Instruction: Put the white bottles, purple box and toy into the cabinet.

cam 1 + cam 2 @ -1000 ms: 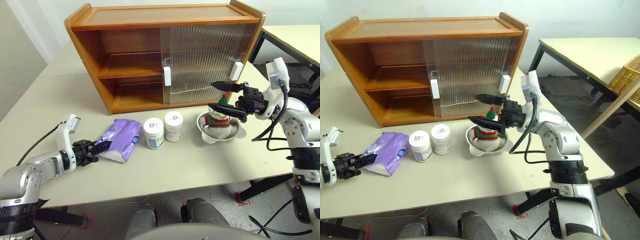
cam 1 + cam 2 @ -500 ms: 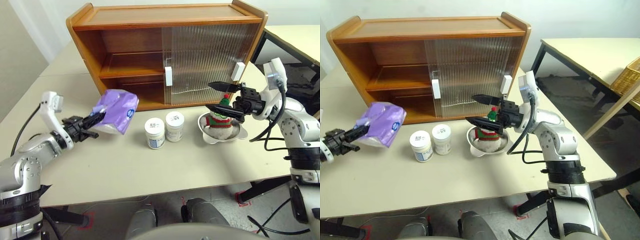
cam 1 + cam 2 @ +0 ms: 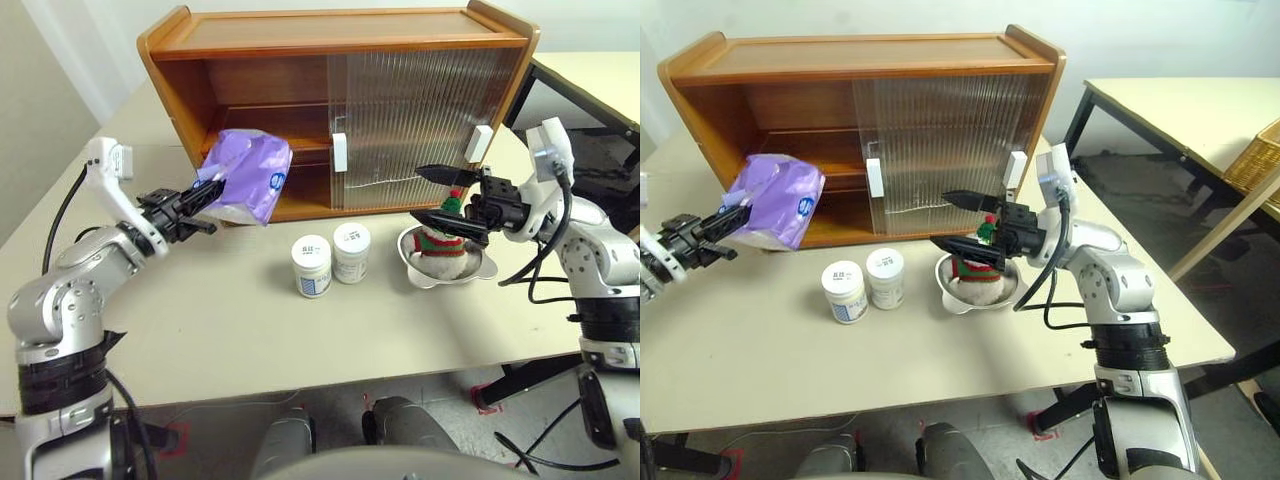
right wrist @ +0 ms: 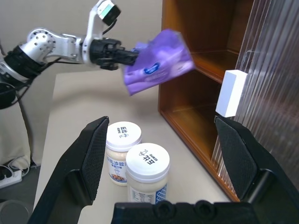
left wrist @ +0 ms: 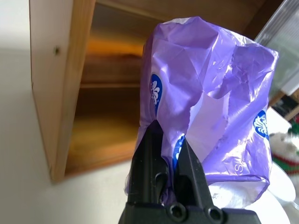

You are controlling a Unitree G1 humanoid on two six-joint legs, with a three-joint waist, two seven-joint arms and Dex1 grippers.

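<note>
My left gripper (image 3: 208, 195) is shut on a corner of the purple box (image 3: 248, 180) and holds it in the air in front of the cabinet's (image 3: 330, 30) open left side, level with the shelf. The pack's crumpled lavender wrap (image 5: 219, 107) hangs past the fingertips (image 5: 152, 140). Two white bottles (image 3: 311, 265) (image 3: 350, 252) stand side by side on the table in front of the cabinet. The toy (image 3: 438, 238) sits in a metal bowl (image 3: 478, 268). Just above it, my right gripper (image 3: 420, 192) hovers open, pointing left and holding nothing.
Ribbed sliding doors (image 3: 410, 120) with white handles (image 3: 338, 152) cover the cabinet's right half; both shelves on the left side stand open. A second table with a wicker basket (image 3: 1260, 150) stands off to the right.
My left gripper has lifted the purple box off the table and carried it up and forward to the cabinet's open left side. The right arm has kept still.
</note>
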